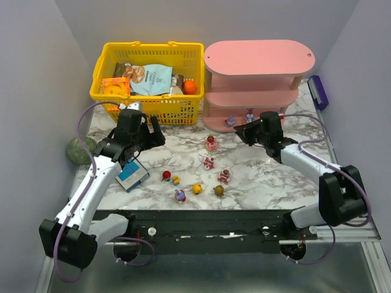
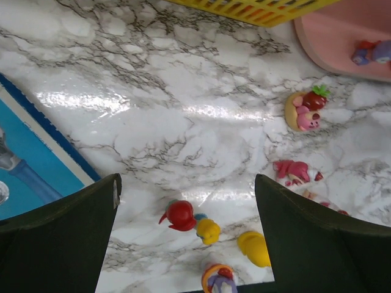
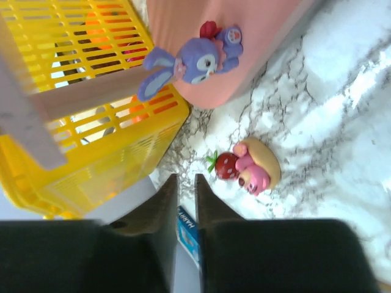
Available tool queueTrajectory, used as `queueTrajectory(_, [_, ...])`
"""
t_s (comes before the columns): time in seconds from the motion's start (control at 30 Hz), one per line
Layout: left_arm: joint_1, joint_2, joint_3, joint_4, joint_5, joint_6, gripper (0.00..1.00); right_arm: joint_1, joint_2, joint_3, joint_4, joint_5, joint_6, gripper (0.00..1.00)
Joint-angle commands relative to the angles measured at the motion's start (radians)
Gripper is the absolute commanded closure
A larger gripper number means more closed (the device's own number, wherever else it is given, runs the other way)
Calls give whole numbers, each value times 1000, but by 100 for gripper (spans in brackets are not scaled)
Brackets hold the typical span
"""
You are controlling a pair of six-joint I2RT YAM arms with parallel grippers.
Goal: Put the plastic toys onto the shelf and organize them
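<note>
A green speckled ball (image 1: 79, 150) lies at the table's left edge, well outside the left gripper (image 1: 149, 133). A blue box (image 2: 30, 165) lies just beside its left finger (image 2: 61, 238). The fingers are spread wide with nothing between them, poised over the marble table (image 2: 183, 110) in front of the yellow basket (image 1: 146, 79).

Seen from the left wrist, a red toy (image 2: 179, 215) and a small yellow toy (image 2: 208, 231) touch each other in the gap between the fingertips. A yellow round toy (image 2: 253, 247) sits close to the right finger, and a purple-and-orange toy (image 2: 219, 279) lies nearer the wrist. Ahead of that finger lie a pink toy on its side (image 2: 293, 171) and, farther out, a strawberry-topped pink toy (image 2: 305, 110).

An olive round toy (image 1: 219, 190) and a pink-and-red toy (image 1: 224, 177) stand between the two arms.

The right gripper (image 1: 239, 130) has its fingers (image 3: 164, 207) pressed almost together – only a sliver of gap, holding nothing. It points at the foot of the pink shelf (image 1: 256, 85). A purple bunny (image 3: 189, 61) rests on the bottom board just beyond the tips – a second bunny (image 1: 250, 115) stands beside it.
</note>
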Motion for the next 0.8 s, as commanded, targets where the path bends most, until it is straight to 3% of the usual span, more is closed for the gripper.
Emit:
queueTrajectory(0.0, [-5,-85,-35,-111,204,-15,1,4,-115,25,-293,76,-133,60])
queueTrajectory(0.07, [-17,-129,-64,-159,255,-23,1,4,-198,11,-382,101,-191,43])
queueTrajectory(0.2, [-78,-229,-116,-306,319,-38,1,4,-330,-10,-495,149,-307,32])
queueTrajectory(0.47, [-172,-435,-235,-398,447,-151,5,4,-461,-30,-633,135,-429,30])
queueTrajectory(0.77, [-210,-345,-303,-228,481,-352,19,3,-458,-10,-661,81,-472,30])
